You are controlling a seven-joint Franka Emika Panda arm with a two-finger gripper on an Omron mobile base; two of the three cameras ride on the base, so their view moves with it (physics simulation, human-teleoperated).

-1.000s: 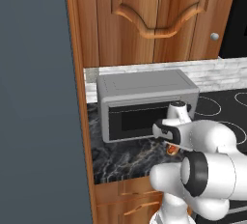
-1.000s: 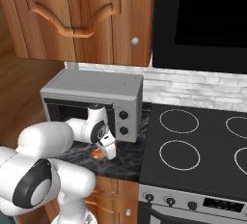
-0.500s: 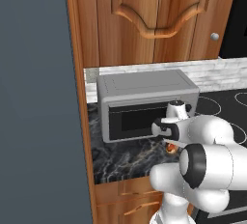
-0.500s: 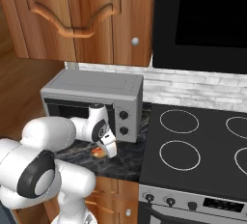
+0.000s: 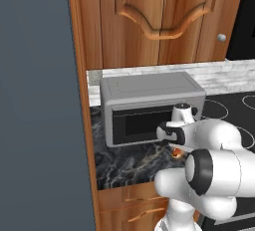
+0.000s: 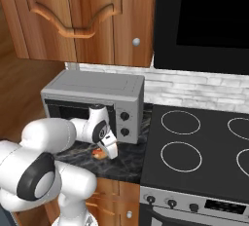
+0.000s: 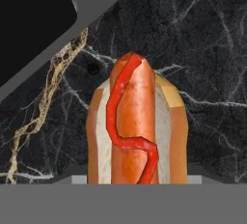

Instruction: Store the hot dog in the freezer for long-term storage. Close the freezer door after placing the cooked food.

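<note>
Left: the slate-grey freezer (image 5: 35, 105) panel. Centre: a grey microwave (image 5: 149, 106) on the dark marble counter (image 5: 124, 165) under wooden cabinets (image 5: 159, 16). In front of it, the gripper (image 6: 104, 152) is pinched on the hot dog (image 7: 136, 126), low over the counter. Right: a black cooktop (image 6: 194, 147) with 4 rings.

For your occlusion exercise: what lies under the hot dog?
The hot dog lies on the dark marble counter, just before the microwave. The counter directly beneath it is covered, as is its near end, where the end effector closes.
</note>
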